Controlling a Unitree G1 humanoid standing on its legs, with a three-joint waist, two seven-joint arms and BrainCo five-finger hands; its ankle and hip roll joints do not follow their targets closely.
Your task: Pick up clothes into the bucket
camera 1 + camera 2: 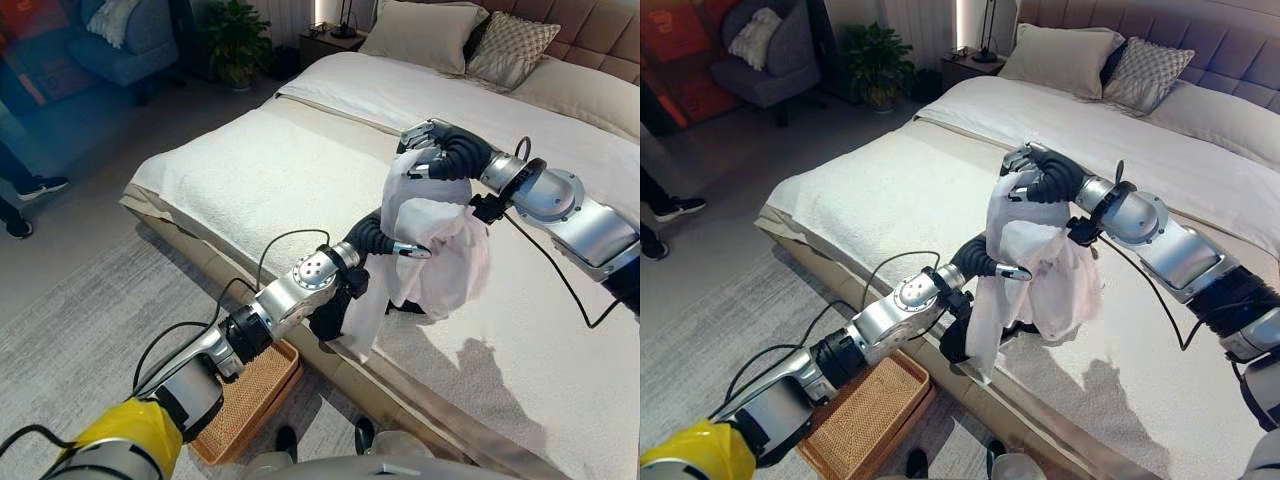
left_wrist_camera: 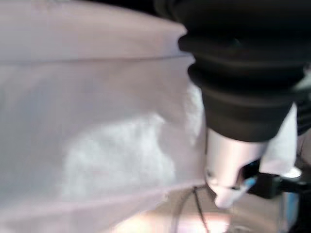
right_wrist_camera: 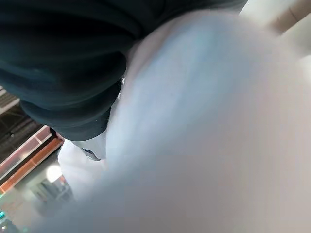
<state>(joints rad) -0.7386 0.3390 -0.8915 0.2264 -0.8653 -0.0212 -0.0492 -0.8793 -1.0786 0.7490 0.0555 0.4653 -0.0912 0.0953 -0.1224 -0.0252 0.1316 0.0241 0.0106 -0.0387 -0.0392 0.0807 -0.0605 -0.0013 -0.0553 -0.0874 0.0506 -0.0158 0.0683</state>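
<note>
1. A wicker basket [image 1: 245, 400] sits on the grey carpet [image 1: 90, 290] at the foot of the bed [image 1: 260, 170], below my left arm.
2. My left hand [image 1: 1000, 262] is buried in the hanging folds of a pale pink garment [image 1: 1050, 270]; my fingers there are only partly visible, so I cannot tell how they are set.
3. The garment is lifted off the bed, draping down past the mattress edge.
4. My right hand [image 1: 1025, 170] holds the garment from above, fingers [image 1: 422, 172] curled into its bunched top.
5. Pillows [image 1: 425, 30] lie at the headboard.
</note>
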